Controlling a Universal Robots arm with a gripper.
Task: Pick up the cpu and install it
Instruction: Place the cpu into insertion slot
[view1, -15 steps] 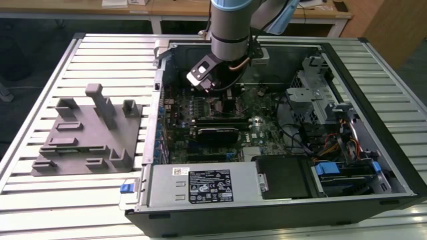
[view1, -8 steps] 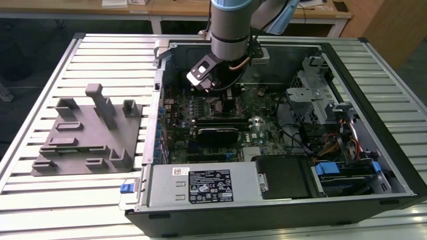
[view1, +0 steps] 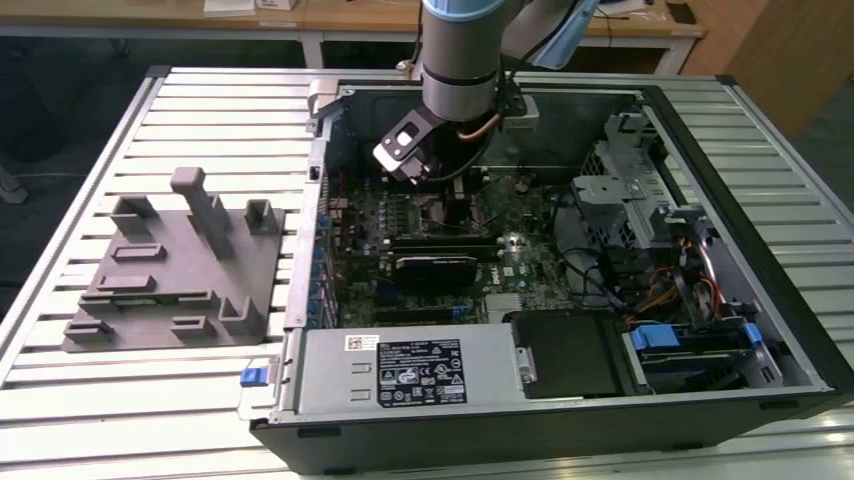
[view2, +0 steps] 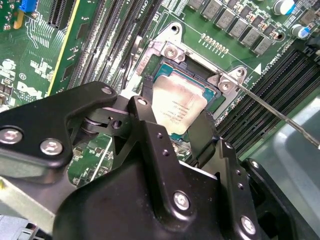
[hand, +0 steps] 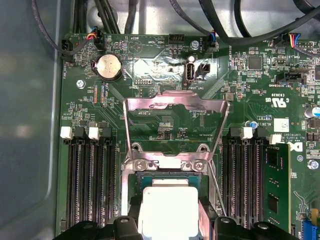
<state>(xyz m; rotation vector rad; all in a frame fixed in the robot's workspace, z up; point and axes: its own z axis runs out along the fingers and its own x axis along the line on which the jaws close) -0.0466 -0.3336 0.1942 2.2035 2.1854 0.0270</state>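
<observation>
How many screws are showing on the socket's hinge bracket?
2. In the first wrist view: one screw at one end of the hinge bracket, another at the opposite end, beside the cpu. The pincer covers the socket beyond; more may be hidden.

Open computer case (view1: 534, 432) lay flat on a slatted metal table (view1: 214, 110). Grey plastic fixture (view1: 167, 280) with upright posts sat on the table, just beside the case on the exterior view's left. Silver power supply (view1: 334, 375) at the case's near edge. Green circuit board (hand: 165, 125) carried a round coin battery (hand: 109, 67) and rows of black memory slots (hand: 90, 185).
</observation>
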